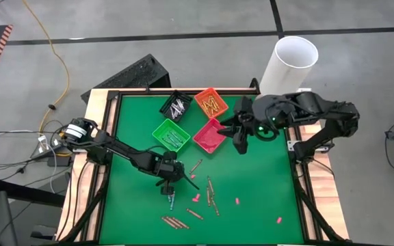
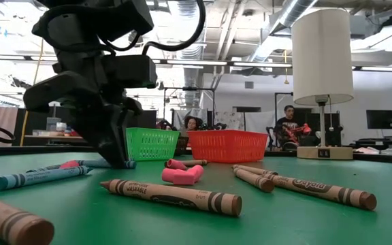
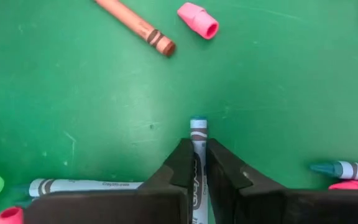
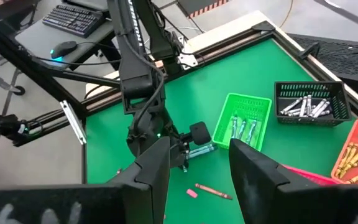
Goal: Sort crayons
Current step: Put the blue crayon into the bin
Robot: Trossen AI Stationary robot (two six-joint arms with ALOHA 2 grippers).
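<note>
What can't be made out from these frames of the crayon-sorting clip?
- Held teal crayon: in the left wrist view the left gripper covers part of it and the picture edge cuts it off.
- Pink bin: empty in the high view; inside out of sight in the low view.
- Brown crayon at the low view's left edge: cut off, label unseen.
- Right gripper: its rear runs off the right wrist view's bottom.

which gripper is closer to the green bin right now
Left. The left gripper is just in front of the green bin, shut on a teal crayon. The right gripper hangs past the pink bin, farther off.
</note>
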